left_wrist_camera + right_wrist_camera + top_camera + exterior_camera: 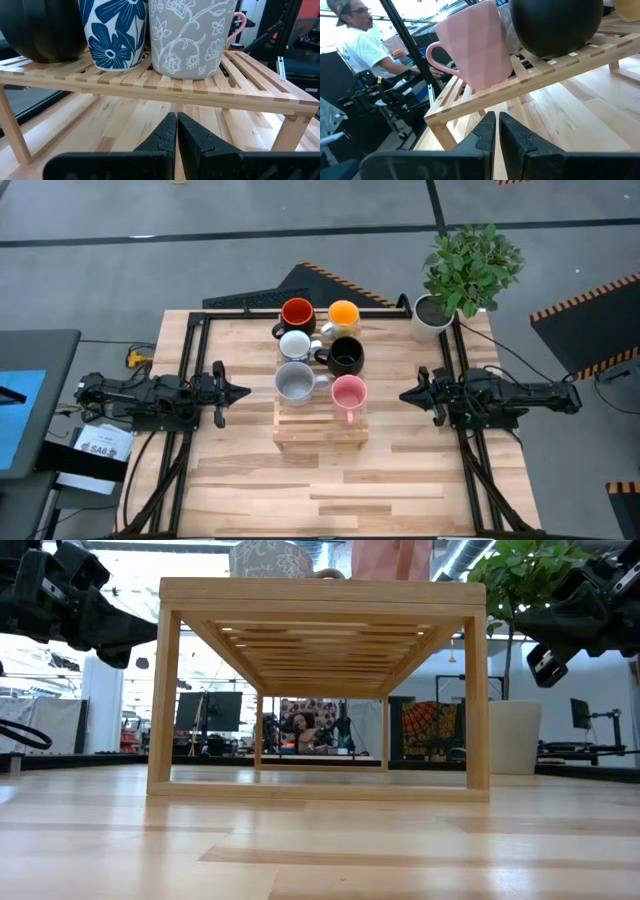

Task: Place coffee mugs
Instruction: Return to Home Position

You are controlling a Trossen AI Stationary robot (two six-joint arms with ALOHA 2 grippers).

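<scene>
Six coffee mugs (295, 345) stood upright, mouths up, on the slatted wooden shelf (320, 432) at the middle of the table (400, 490), in two rows of three running away from the front edge. Nearest were the grey mug (293, 384) and the pink mug (348, 392), the pink handle pointing at the front edge. Behind them came the white mug (295, 344) and the black mug (346, 357), its handle turned toward the white one. Farthest were the red-orange mug (297, 311) and the yellow-orange mug (343, 313), whose handles I could not place for sure. My left gripper (240, 391) hung left of the shelf and my right gripper (405, 394) right of it, both aimed at it, fingers pressed together on nothing. Past the pale plank top a potted plant (465, 265) stood at the far right corner, with grey floor (120, 270) beyond. A person (357, 45) in a white shirt showed past my left arm.
</scene>
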